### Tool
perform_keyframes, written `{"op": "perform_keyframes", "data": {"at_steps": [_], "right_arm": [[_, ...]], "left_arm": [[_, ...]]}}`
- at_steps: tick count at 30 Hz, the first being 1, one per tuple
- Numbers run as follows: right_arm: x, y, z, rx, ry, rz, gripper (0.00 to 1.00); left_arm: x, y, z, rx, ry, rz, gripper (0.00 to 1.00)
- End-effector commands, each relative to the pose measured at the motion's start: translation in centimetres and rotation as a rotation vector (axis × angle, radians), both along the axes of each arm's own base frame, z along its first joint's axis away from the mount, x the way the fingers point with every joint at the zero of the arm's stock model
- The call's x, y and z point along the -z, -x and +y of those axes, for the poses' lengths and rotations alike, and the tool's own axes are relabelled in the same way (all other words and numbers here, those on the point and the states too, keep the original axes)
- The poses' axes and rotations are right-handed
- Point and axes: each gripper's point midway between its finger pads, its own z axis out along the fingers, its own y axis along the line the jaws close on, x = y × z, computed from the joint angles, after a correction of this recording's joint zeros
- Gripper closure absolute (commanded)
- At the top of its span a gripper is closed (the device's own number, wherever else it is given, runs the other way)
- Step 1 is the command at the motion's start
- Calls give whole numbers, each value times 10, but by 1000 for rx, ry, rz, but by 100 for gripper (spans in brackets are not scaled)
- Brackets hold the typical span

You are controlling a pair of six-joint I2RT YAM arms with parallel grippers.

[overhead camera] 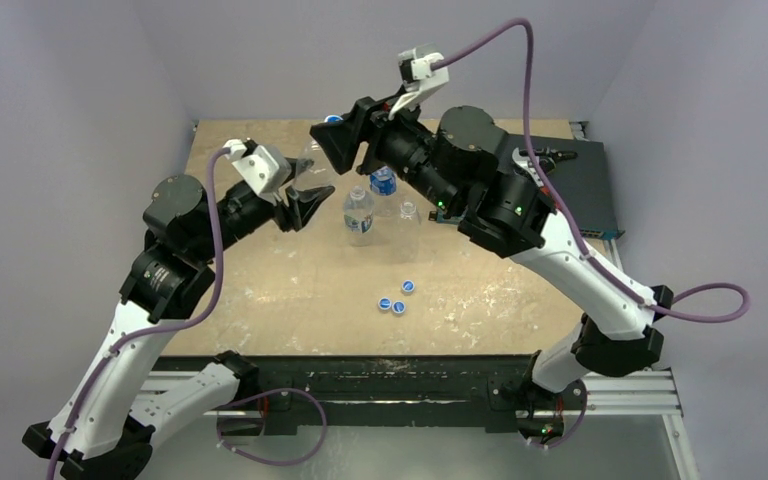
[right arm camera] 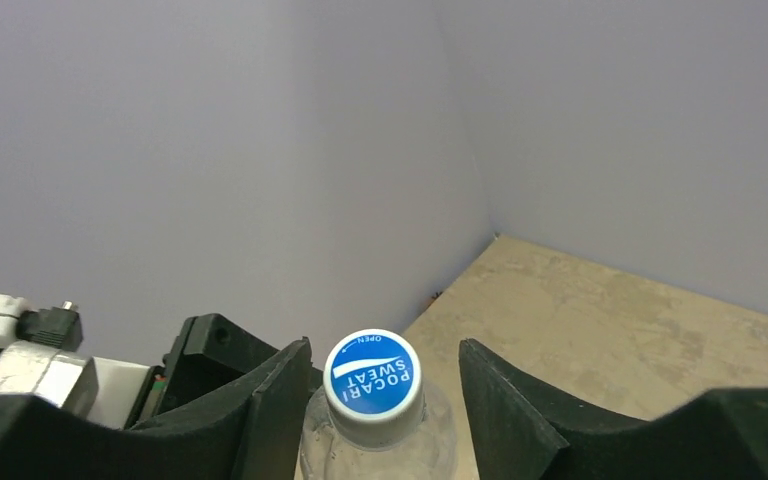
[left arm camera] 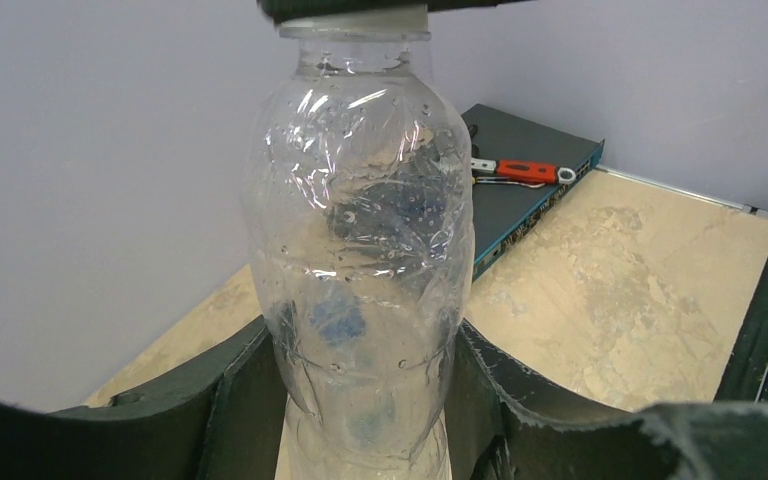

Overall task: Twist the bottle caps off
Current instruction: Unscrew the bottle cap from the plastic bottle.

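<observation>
my left gripper (overhead camera: pixel 298 205) was clamped on the waist of an unlabelled, crinkled bottle (left arm camera: pixel 360 250), holding it upright toward 11 o'clock of the table (overhead camera: pixel 260 290). my right gripper (overhead camera: pixel 343 148) hung over its neck with the fingers (right arm camera: pixel 270 400) apart, one at 9 and one at 3 o'clock of the blue cap (right arm camera: pixel 371 372), a gap showing on each side, so nothing was gripped there yet.

what worried me: the thin wall could buckle or twist once i turned, and the bottle might spin inside my left hold instead of the cap loosening. closing too high, i would pinch only the rim and slip off. my right forearm also passed close above three other bottles (overhead camera: pixel 358 213) near the middle, and a careless swing could topple them. a freed cap could roll away like the three loose caps (overhead camera: pixel 398 300) lying toward 6 o'clock.

the surface was a tan, scuffed board with pale worn patches. plain lilac-grey walls closed it in, and a dark flat box (left arm camera: pixel 520 190) with an orange-handled tool (left arm camera: pixel 513 170) on it sat at 2 o'clock.
</observation>
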Motion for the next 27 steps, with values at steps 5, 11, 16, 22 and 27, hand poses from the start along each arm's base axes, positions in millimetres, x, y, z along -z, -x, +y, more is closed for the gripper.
{"op": "perform_keyframes", "data": {"at_steps": [5, 11, 16, 22, 27], "right_arm": [[-30, 5, -9, 26, -78, -30, 59], [-25, 5, -4, 14, -76, -21, 51], [-26, 4, -3, 22, -80, -22, 36], [-27, 1, -4, 33, -83, -26, 53], [-27, -1, -4, 44, -83, -32, 69]], "left_arm": [[-5, -5, 6, -42, 4, -19, 97], [-4, -4, 4, -33, 7, -12, 97], [-4, -3, 3, -26, 12, -8, 97], [-5, -2, 3, -19, 19, -5, 97], [-2, -1, 1, -13, 18, 2, 97]]}}
